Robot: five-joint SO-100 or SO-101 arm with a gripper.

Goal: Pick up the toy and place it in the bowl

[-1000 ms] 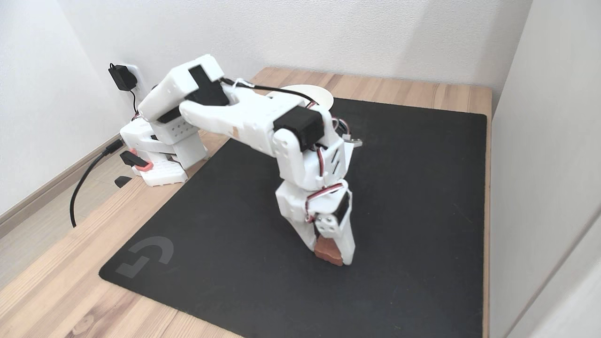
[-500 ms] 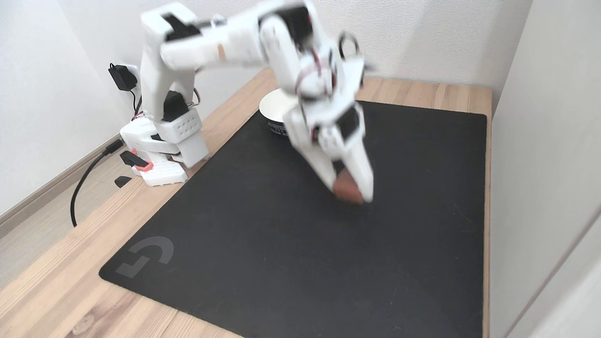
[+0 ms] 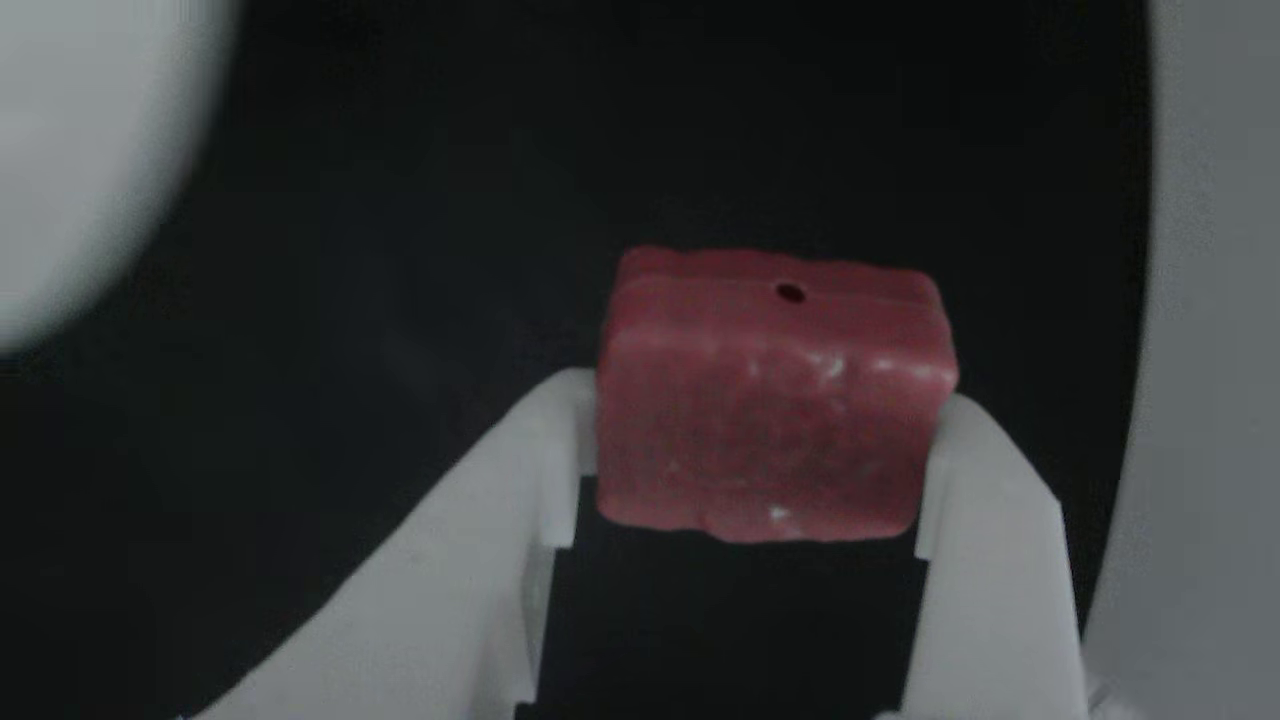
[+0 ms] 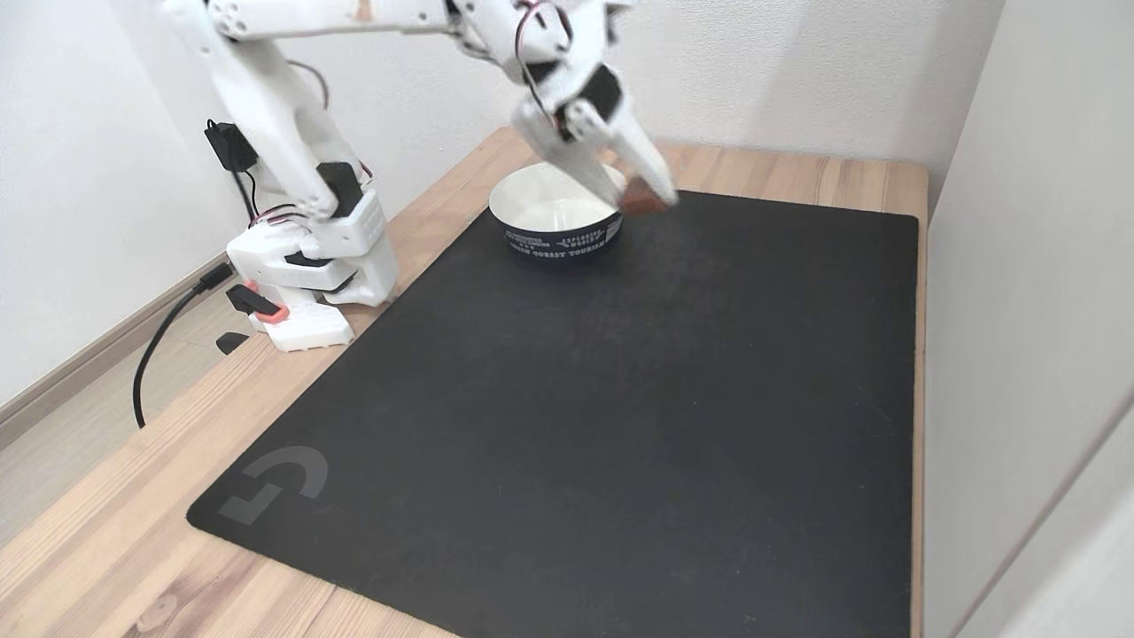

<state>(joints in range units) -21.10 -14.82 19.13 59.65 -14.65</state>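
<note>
The toy (image 3: pixel 770 400), a pinkish-red block with a small dark hole on its near side, sits clamped between the two white fingers of my gripper (image 3: pixel 765 450) in the other view. In the fixed view the gripper (image 4: pixel 651 197) hangs in the air, shut on the toy (image 4: pixel 640 198), just right of the bowl's right rim. The bowl (image 4: pixel 556 235) is white inside with a dark blue printed wall and stands at the far edge of the black mat. A blurred pale shape at the other view's top left may be the bowl.
A black mat (image 4: pixel 576 399) covers most of the wooden table (image 4: pixel 106 549). The arm's base (image 4: pixel 306 283) stands at the left with a black cable (image 4: pixel 155 346) trailing off the edge. A white wall (image 4: pixel 1028 266) runs close along the right side.
The arm has lifted the toy off the mat's middle and swung it up and back toward the bowl. The grip on the toy has held throughout.
</note>
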